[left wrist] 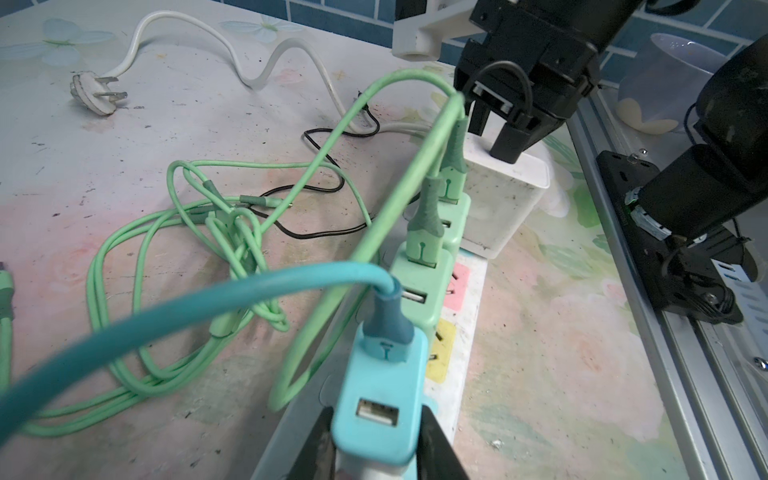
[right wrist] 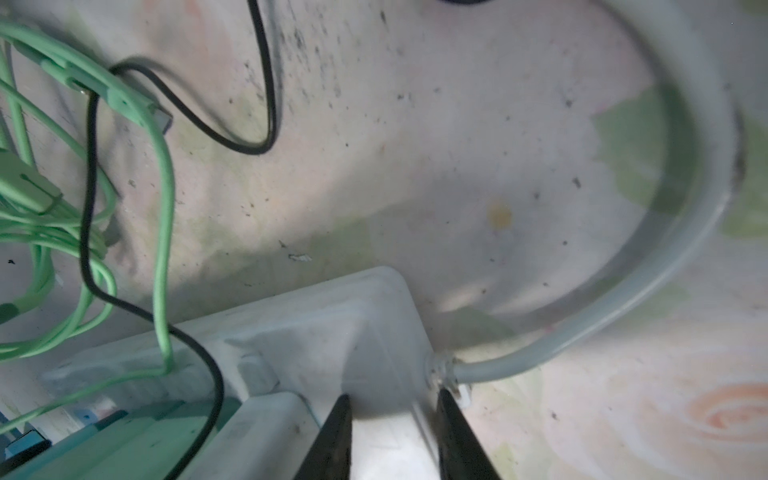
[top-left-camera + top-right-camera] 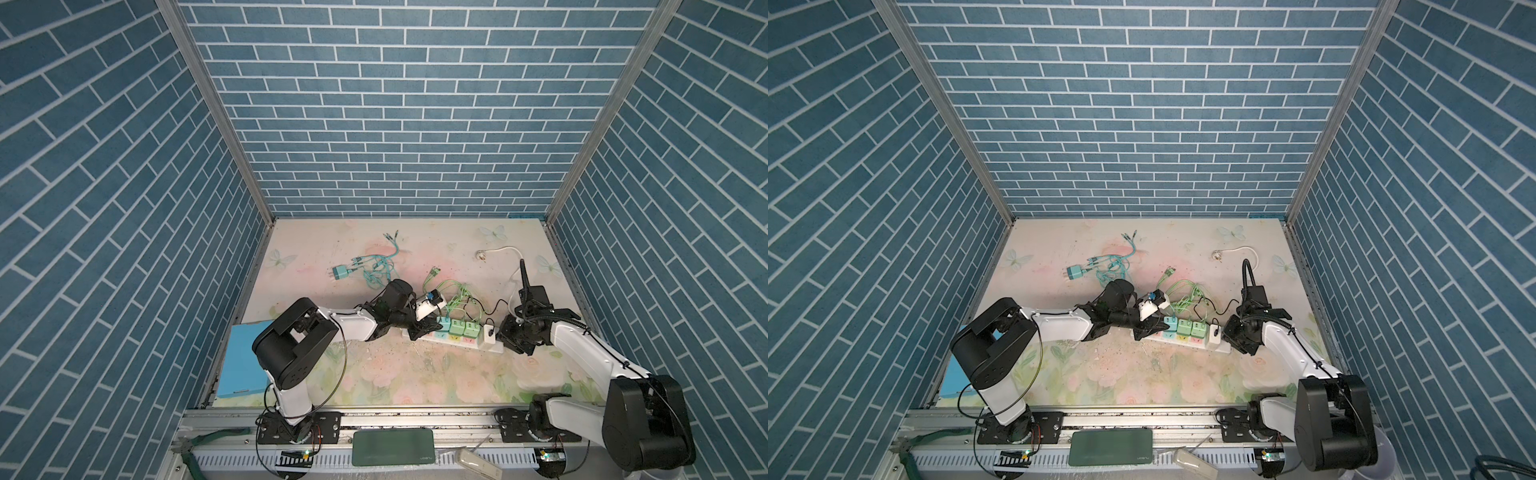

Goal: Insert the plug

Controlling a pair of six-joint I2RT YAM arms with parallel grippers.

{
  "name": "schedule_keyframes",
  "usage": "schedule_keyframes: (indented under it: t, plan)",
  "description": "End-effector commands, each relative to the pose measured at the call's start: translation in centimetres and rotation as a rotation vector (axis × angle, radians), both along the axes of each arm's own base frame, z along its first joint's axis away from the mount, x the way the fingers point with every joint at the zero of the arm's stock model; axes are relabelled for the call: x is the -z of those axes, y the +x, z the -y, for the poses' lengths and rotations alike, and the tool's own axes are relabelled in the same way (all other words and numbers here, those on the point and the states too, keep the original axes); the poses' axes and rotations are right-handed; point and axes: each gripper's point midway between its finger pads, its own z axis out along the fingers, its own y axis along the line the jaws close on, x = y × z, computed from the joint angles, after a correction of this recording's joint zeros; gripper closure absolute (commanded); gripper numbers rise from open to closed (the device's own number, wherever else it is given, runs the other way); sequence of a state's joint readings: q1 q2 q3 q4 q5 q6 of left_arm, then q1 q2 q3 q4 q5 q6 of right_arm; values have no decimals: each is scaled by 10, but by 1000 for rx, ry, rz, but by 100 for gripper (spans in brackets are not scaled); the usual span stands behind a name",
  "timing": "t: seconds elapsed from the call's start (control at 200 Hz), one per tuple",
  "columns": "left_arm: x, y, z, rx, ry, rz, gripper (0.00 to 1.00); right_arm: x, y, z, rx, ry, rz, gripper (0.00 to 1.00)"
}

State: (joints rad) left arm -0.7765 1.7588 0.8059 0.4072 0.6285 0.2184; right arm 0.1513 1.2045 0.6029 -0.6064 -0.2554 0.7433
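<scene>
Clamped in left gripper (image 1: 376, 440): plug (image 1: 382, 386), upright on strip (image 1: 444, 357), socket straight below; pinched by right gripper (image 2: 392, 399): strip's cord end.

The blue charger (image 1: 376, 399) was smooth, matt plastic. The power strip (image 1: 463, 328) was white plastic, dirt-speckled. The green cable (image 1: 390, 210) looked rubbery and matt. The table (image 1: 561, 332) surface was scuffed. The rail (image 1: 681, 374) was brushed metal.

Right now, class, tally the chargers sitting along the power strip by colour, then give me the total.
On the power strip:
Blue charger: 1
Green chargers: 2
White charger: 1
Total: 4
</scene>
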Motion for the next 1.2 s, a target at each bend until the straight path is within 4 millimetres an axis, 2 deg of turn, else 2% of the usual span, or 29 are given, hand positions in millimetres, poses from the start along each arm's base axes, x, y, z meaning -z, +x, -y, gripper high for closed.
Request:
schedule_keyframes:
  t: [0.0,0.23,0.25,0.37,0.455,0.605,0.755,0.825,0.98,1.045,1.19]
  plan:
    - [34,-25,-12,18,98,-50,77,22,-22,-7,-7,12,-96,67]
    - [47,-34,-13,13,141,19,84,22,-21,-9,-20,-3,-97,68]
    - [56,-39,-18,11,165,14,85,22,-21,-9,-19,-5,-95,68]
    - [80,-45,-23,-1,244,29,88,24,-21,-10,-19,-6,-101,68]
    - [99,-51,-29,8,332,51,98,25,-21,-12,-26,-7,-106,68]
    - [108,-53,-37,-12,357,22,98,20,-16,-14,-32,-13,-99,68]
    - [135,-53,-45,-16,460,21,99,14,-12,-13,-31,-22,-80,68]
    - [139,-52,-49,-35,453,47,99,12,-12,-12,-32,-28,-79,68]
    - [133,-52,-55,-59,425,86,99,11,-10,-13,-33,-22,-79,66]
    - [133,-49,-57,-75,433,92,95,13,-10,-14,-32,-17,-81,66]
    - [129,-45,-59,-110,434,100,70,10,-10,-13,-36,-22,-75,64]
